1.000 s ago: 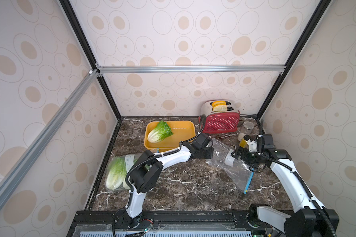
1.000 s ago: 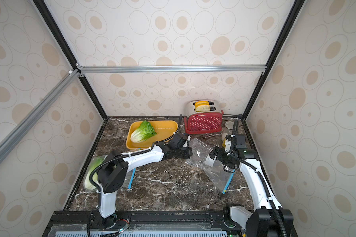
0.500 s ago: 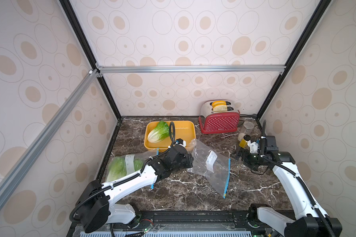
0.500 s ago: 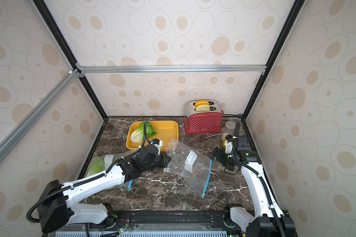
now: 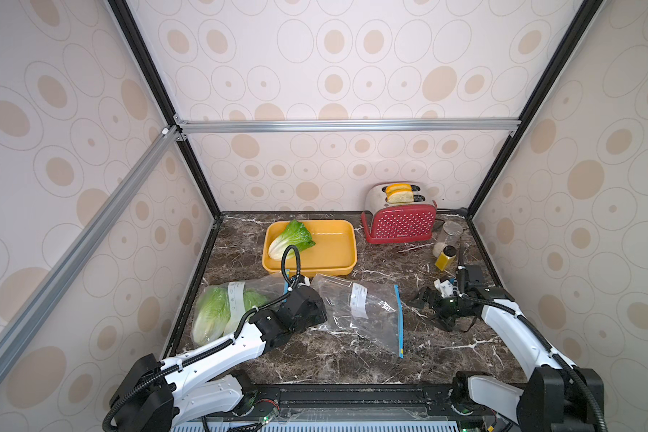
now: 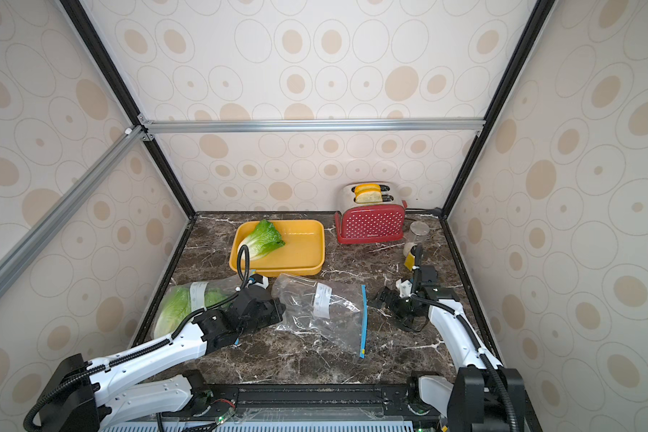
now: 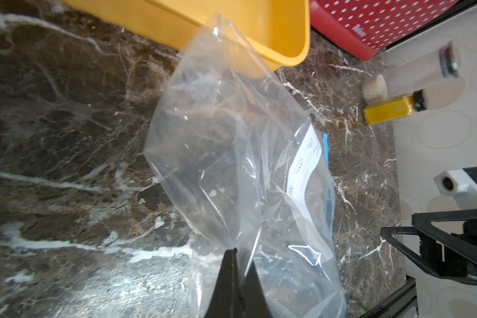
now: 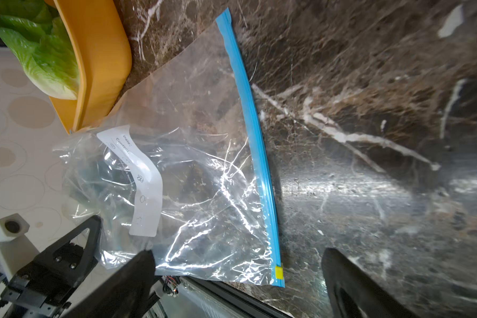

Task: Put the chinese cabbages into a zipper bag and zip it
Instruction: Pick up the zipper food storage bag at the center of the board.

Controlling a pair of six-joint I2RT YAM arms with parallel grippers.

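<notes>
1. Two cabbages [image 5: 217,318] are noted inside a filled zipper bag [image 5: 236,295], which lies on the marble worktop [image 5: 446,359] at the left edge, beside the left wall.
2. The left gripper [image 7: 236,261] is seen with its jaws pressed together on the left, closed end of an empty zipper bag [image 5: 363,314]. In the left wrist view, clear film is pinched between them.
3. A third cabbage [image 5: 290,239] is found in the left part of a yellow tray [image 5: 333,262], towards the far side.
4. The empty zipper bag is recorded in the middle of the worktop, just near of the tray. Its blue zip strip [image 5: 400,321] runs along its right edge.
5. A red toaster [image 5: 401,226] holding bread slices [image 5: 399,192] is recorded at the far right.
6. The right gripper [image 5: 431,310] is observed with jaws spread wide and nothing held. It is placed just right of the zip strip and apart from it.
</notes>
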